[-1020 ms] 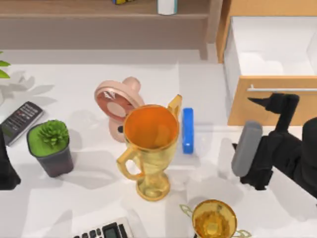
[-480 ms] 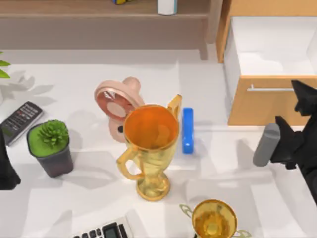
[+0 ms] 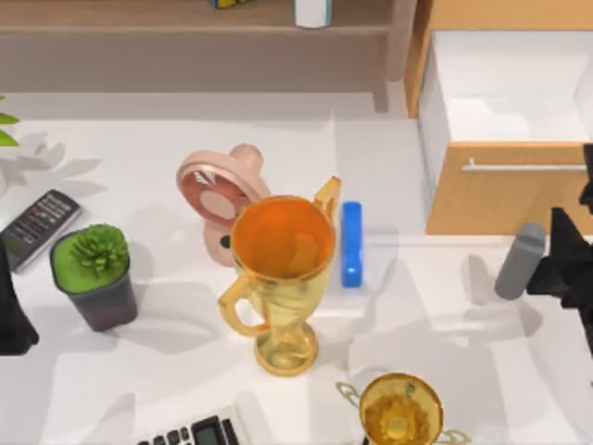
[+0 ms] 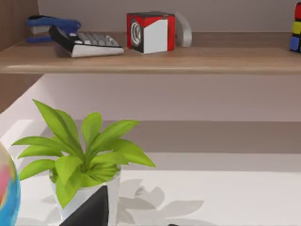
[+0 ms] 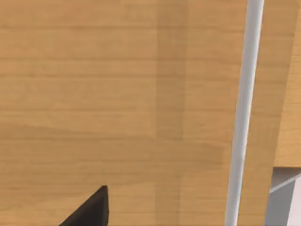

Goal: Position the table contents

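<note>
Trophies number two: a small gold trophy [image 3: 400, 414] at the near edge of the white table [image 3: 139, 380], and a large gold trophy [image 3: 281, 278] standing upright just behind it, toward the middle. One calculator [image 3: 195, 433] peeks in at the near edge, left of the small cup. One potted succulent [image 3: 94, 275] in a dark pot sits at the left, with one remote control [image 3: 37, 225] beyond it. Behind the large trophy stand one pink desk fan [image 3: 218, 197] and one blue block [image 3: 351, 243], the block lying just right of the cup's rim. At the right, the right gripper [image 3: 561, 264] hangs near the table's edge with its own grey camera housing at its left side. Past it is one wooden drawer [image 3: 505, 190], pulled open, its front and metal handle [image 5: 242, 117] close before the right wrist camera. My left arm [image 3: 11, 315] is parked at the far left edge. From the left wrist view, one leafy plant [image 4: 80, 155] stands before a shelf [image 4: 150, 59] carrying one stapler [image 4: 47, 23], a second calculator [image 4: 87, 41] and one red-and-white cube [image 4: 150, 32].
</note>
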Controlling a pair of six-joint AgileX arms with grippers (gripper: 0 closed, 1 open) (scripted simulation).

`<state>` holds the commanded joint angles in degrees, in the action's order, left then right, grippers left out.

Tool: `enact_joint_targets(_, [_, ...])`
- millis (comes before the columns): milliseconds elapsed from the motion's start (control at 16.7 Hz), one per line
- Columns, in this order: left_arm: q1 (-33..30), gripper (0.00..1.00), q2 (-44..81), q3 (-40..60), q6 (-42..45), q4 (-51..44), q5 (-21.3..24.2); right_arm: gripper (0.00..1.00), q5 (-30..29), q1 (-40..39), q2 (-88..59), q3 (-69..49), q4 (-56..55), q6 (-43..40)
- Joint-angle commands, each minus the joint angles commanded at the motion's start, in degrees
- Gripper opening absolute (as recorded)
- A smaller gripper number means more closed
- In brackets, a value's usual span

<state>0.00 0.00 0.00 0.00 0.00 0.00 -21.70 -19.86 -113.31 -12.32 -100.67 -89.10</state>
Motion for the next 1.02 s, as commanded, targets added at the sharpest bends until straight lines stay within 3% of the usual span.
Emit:
enact_joint_targets(720, [0.00,1.00,0.00,0.00,0.00,0.00,0.00,1.00,2.18,2.20,-0.94,-5.39,4.42,-0.02])
enact_joint_targets(1020, [0.00,1.00,0.00,0.00,0.00,0.00,0.00,0.62,2.18,2.20,-0.94,-5.39,4.42,-0.02])
